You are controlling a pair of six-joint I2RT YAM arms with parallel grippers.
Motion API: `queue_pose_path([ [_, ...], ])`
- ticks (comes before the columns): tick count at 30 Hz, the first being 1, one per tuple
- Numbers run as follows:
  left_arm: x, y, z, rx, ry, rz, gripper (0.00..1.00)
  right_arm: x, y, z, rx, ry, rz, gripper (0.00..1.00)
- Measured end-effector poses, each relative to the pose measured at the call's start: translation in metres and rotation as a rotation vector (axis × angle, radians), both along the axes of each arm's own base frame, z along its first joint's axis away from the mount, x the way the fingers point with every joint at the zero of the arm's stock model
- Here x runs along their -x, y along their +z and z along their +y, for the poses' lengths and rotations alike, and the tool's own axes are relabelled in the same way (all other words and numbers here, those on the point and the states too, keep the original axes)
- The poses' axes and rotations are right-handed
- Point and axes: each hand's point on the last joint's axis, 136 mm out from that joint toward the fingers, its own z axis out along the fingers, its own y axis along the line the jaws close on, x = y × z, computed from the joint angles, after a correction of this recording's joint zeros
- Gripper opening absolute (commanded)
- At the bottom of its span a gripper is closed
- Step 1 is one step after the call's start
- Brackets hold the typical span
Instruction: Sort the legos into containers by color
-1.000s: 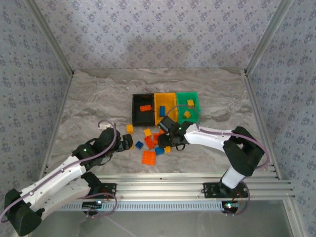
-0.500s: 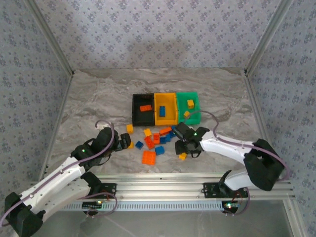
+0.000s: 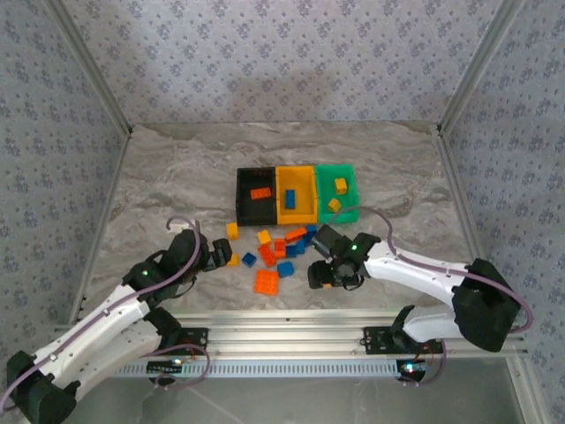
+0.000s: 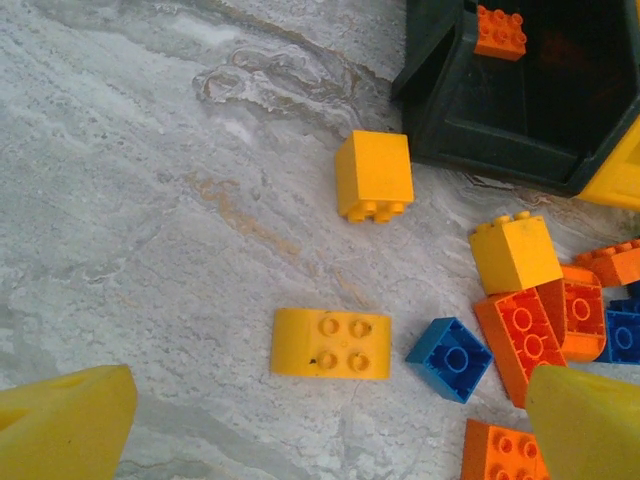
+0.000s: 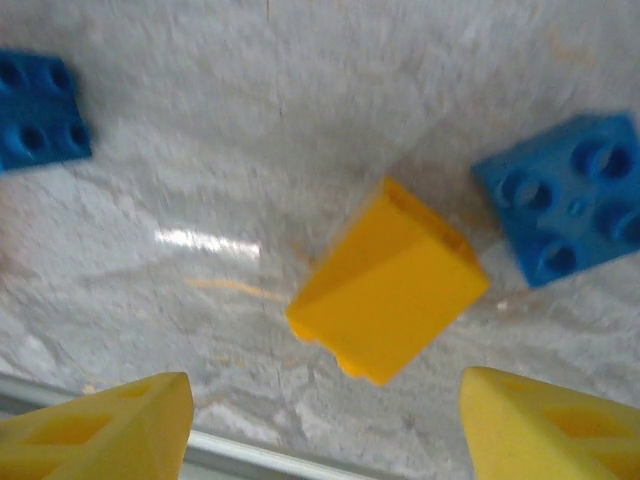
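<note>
hovering right gripper [image 5: 325,400], jaws partly open and empty, straddling a yellow brick [image 5: 385,280] tipped on the table [image 5: 200,150] near-right of the pile [image 3: 282,252], edges diagonal to the jaws; left gripper [image 4: 325,410] wide open, farther off.

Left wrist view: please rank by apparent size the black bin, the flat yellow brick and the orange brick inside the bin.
1. black bin
2. flat yellow brick
3. orange brick, though it lies farther away, so its true size is unsure.
</note>
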Motion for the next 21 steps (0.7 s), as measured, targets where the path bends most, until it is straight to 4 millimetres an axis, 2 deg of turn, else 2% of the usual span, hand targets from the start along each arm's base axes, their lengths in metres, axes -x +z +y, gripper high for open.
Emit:
queue_pose_path([
  [3, 0.003, -0.009, 0.002, -0.009, 0.002, 0.015, 0.99, 0.008, -0.004, -0.001, -0.002, 0.008, 0.037, 0.73],
  [9, 0.005, -0.015, 0.004, -0.014, 0.006, 0.03, 0.99, 0.006, -0.022, 0.003, 0.027, 0.001, 0.083, 0.73],
  [12, 0.005, -0.015, 0.005, -0.014, 0.009, 0.03, 0.99, -0.003, -0.028, 0.002, 0.047, -0.02, 0.087, 0.72],
  [16, 0.005, -0.015, 0.005, -0.013, 0.009, 0.028, 0.99, -0.022, -0.026, -0.002, 0.063, -0.047, 0.044, 0.71],
  [21, 0.005, -0.016, 0.005, -0.013, 0.009, 0.03, 0.99, -0.04, -0.022, 0.001, 0.077, -0.047, 0.006, 0.64],
])
